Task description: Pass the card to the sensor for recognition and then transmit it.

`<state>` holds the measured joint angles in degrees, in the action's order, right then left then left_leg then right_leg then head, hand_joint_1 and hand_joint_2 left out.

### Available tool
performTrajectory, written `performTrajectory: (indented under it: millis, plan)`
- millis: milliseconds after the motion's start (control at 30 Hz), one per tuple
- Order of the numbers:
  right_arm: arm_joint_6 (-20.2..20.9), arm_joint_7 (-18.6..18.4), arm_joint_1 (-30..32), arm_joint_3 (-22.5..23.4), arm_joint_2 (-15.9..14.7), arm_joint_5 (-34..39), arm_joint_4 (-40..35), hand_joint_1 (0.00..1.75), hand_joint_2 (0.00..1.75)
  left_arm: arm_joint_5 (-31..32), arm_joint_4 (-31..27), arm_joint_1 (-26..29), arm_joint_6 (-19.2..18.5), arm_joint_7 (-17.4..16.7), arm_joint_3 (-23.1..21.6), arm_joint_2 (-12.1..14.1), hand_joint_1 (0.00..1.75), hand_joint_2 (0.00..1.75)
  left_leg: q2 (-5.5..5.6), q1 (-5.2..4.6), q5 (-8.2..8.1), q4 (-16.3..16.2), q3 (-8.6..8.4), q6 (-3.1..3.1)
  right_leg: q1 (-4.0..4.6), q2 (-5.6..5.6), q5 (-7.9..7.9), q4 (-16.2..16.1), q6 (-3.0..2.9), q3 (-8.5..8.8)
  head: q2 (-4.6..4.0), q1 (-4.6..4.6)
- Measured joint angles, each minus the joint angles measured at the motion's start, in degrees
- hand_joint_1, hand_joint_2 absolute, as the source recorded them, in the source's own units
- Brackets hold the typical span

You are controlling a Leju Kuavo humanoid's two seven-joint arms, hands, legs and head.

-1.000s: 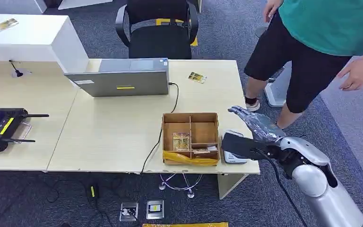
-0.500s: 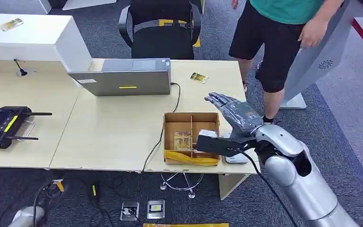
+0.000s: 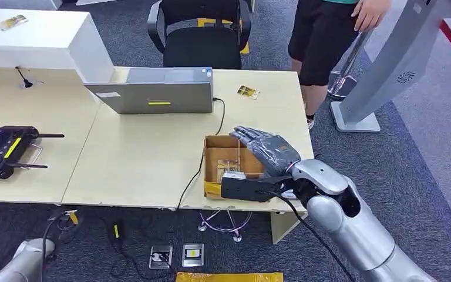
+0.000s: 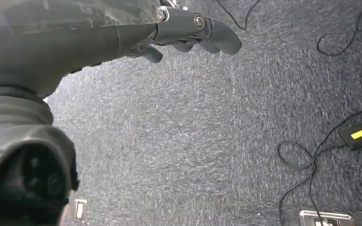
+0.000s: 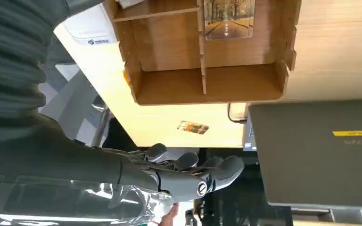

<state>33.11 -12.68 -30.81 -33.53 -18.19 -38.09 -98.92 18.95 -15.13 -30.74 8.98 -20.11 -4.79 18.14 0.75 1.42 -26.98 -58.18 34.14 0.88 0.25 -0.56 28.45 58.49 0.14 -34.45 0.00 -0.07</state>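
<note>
A picture card (image 3: 230,168) lies in a compartment of the open cardboard box (image 3: 214,143) at the table's front right. My right hand (image 3: 268,150) hovers flat over the box's right half, fingers spread, holding nothing. In the right wrist view the hand (image 5: 169,176) is stretched out, apart from the box (image 5: 207,84) and the card (image 5: 228,19) in it. The white card sensor (image 5: 87,28) lies beside the box. Another card (image 3: 247,92) lies on the table's far right. My left hand (image 4: 169,28) hangs over the carpet, fingers loosely extended and empty.
A grey laptop (image 3: 158,97) stands behind the box, its cable running past the box's left side. A black controller (image 3: 6,150) lies at the far left. A person (image 3: 323,29) stands beyond the table by a grey stand (image 3: 381,70). An office chair (image 3: 199,35) is behind the table.
My right hand has swung left from beside the box to above it. The view has shifted a little. The person has stepped back and to the left.
</note>
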Motion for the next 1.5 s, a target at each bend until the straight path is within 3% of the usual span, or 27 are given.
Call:
performTrajectory:
  millis: [200, 333, 500, 800, 967, 1400, 1500]
  plan:
    - [0.3, -0.5, -2.2, -1.2, 0.0, 2.3, 1.8, 0.0, 1.75, -0.3, 0.0, -0.2, -0.1, 0.1, 0.1, 0.0, 0.0, 0.0, -0.13, 0.01, 0.33, -0.1, 0.65, 0.05, 0.01, 0.14, -0.46, 0.0, -0.01, -0.66, 0.0, 0.0]
    - [0.3, -0.7, -3.4, -1.7, -0.2, 2.8, 3.3, 0.0, 1.75, 2.2, 0.0, -0.9, -3.4, 0.1, 0.0, 0.0, 0.0, 0.0, -0.13, 0.0, 0.47, -0.2, 0.84, -0.05, 0.01, 0.13, -0.58, 0.0, 0.07, -0.85, 0.0, -0.02]
    - [0.4, -0.4, -4.9, -2.2, -0.3, 2.5, 5.3, 0.0, 1.75, 9.6, 0.1, -3.2, -10.5, -0.1, -0.7, 0.0, 0.0, 0.0, 0.48, -0.04, 0.95, -0.3, 1.65, -0.27, 0.02, -0.53, -0.81, 0.0, 0.22, -1.4, 0.0, -0.04]
    - [1.0, 0.1, -6.7, -3.3, -0.2, 2.3, 8.5, 0.0, 1.75, 12.4, 0.5, -5.7, -15.2, -0.2, -1.7, -0.5, 0.0, 0.0, 1.24, -0.07, 1.47, -0.6, 2.48, -0.69, -0.03, -1.25, -1.23, -0.1, 0.38, -1.67, 0.0, 0.0]
    - [1.6, -0.1, -7.3, -4.1, 0.2, 2.6, 9.7, 0.0, 1.75, 13.1, 0.5, -6.2, -15.2, -0.4, -1.9, -0.9, 0.0, 0.0, 1.46, -0.13, 1.7, -0.6, 2.75, -1.01, -0.09, -1.4, -1.58, -0.2, 0.17, -1.73, 0.0, 0.0]
    - [1.7, -1.8, -7.5, -4.7, 1.0, 4.1, 10.8, 0.0, 1.75, 13.9, 0.5, -6.4, -14.4, -0.5, -2.0, -1.1, 0.0, 0.0, 1.43, -0.17, 2.01, -0.8, 3.06, -1.32, -0.14, -1.33, -2.09, -0.5, 0.32, -1.92, 0.0, 0.02]
    - [0.0, -1.7, -7.3, -4.5, 0.9, 4.8, 10.8, 0.0, 1.75, 14.2, 0.5, -6.3, -14.3, -0.4, -2.0, -1.1, 0.0, 0.0, 1.43, -0.2, 2.06, -0.8, 3.11, -1.3, -0.15, -1.34, -2.16, -0.5, 0.34, -1.92, 0.0, 0.0]
